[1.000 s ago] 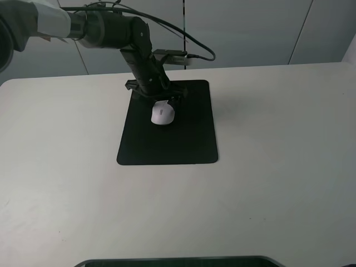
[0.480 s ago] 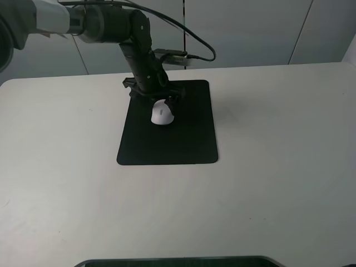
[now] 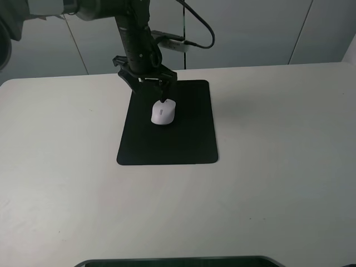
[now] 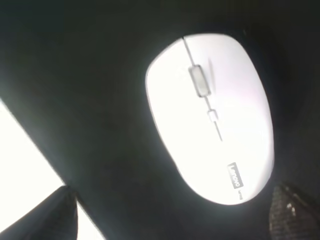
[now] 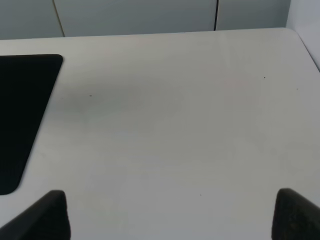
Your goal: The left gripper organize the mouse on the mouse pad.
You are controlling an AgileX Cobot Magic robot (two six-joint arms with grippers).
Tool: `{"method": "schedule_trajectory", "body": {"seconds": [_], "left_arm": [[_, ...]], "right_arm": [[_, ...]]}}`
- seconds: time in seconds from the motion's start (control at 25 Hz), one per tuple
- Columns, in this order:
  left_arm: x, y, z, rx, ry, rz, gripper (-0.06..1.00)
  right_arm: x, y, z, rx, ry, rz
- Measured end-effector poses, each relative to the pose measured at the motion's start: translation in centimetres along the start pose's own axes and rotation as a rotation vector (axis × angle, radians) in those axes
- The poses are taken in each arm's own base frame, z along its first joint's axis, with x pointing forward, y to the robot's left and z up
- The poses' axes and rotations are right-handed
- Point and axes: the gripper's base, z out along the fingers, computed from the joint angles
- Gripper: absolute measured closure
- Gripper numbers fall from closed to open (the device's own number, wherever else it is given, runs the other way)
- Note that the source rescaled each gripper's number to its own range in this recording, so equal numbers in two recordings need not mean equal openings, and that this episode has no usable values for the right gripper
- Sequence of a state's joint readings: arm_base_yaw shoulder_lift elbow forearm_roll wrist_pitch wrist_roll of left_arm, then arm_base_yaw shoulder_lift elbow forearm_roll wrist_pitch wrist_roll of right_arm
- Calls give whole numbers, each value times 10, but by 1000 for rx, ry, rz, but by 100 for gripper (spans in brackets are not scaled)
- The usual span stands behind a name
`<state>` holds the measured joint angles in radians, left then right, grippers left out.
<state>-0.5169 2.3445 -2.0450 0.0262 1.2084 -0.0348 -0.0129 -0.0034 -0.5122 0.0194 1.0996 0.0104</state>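
Item 1, my left gripper [image 3: 149, 89]: stood above the far part of the mouse pad, fingers spread apart and holding nothing. In the overhead view one dark fingertip [image 3: 162, 99] sat very near the far end of the mouse; whether it touched, I could not tell. In my wrist view the two pads [image 4: 292, 212] showed only at the frame corners, with the mouse between and beyond them.

Item 2, the mouse pad [image 3: 183, 144]: flat, black, lying on the white table [image 3: 278, 167], its edges roughly square to the table's.

Item 3, the mouse [image 3: 163, 112]: white, upright on its base, resting on the far half of the pad, well inside every edge. Scroll wheel [image 4: 200, 81] and a small printed logo [image 4: 234, 176] visible from my wrist.

Item 4, my right gripper [image 5: 170, 215]: dark fingertips wide apart at the frame corners, nothing between them, over bare table beside the pad's corner.

Risks, as I judged them:
- The near fingertip could clip the mouse on any sideways move and skid it, since the mouse looked light and smooth.
- A low pass could drag the pad and shift both.
- The placement looked done; further handling seemed the main hazard.
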Motion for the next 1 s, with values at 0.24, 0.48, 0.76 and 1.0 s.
{"method": "schedule_trajectory", "body": {"seconds": [0.24,0.48,0.76,1.0], "left_arm": [[2,3,-68,-24,-135,-2,-4],[17,3,-146,-34,-296,3,-4],[55,9,-222,-80,-439,-20,-4],[103,15,-244,-116,-434,-71,-4]], "right_arm": [[0,0,0,0,0,0],[0,0,0,0,0,0],[0,0,0,0,0,0],[0,0,0,0,0,0]]}}
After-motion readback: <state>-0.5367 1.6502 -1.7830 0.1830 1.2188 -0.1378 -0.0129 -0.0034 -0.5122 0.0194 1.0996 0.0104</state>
